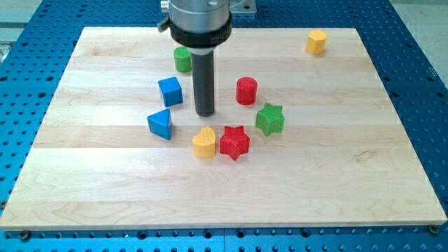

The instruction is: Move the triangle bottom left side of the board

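Observation:
The blue triangle lies left of the board's middle. My tip rests on the board to the triangle's right, a short gap away, not touching it. A blue cube sits just above the triangle, left of the rod. A yellow heart and a red star lie below the tip. A red cylinder and a green star are to the tip's right. A green cylinder stands above the cube, partly behind the rod's housing.
A yellow hexagonal block sits near the top right corner of the wooden board. A blue perforated table surrounds the board on all sides.

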`<state>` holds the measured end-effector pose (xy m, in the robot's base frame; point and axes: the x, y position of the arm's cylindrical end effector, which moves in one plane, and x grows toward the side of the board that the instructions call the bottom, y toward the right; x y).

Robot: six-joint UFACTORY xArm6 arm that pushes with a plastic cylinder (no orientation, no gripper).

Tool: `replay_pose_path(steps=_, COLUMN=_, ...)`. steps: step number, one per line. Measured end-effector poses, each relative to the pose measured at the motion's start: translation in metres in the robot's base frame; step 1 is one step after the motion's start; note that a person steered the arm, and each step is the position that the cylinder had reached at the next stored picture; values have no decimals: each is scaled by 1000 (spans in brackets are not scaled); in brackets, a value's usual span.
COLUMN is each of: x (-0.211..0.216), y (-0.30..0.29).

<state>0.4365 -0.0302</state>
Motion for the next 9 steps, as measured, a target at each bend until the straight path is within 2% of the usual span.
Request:
replay_pose_path(steps=2, x=31, y=-59)
replay_pose_path(steps=6, x=-2, y=-132)
replay_pose_path(steps=8, x=45, y=-148)
replay_pose_path(steps=9, x=54, y=-144)
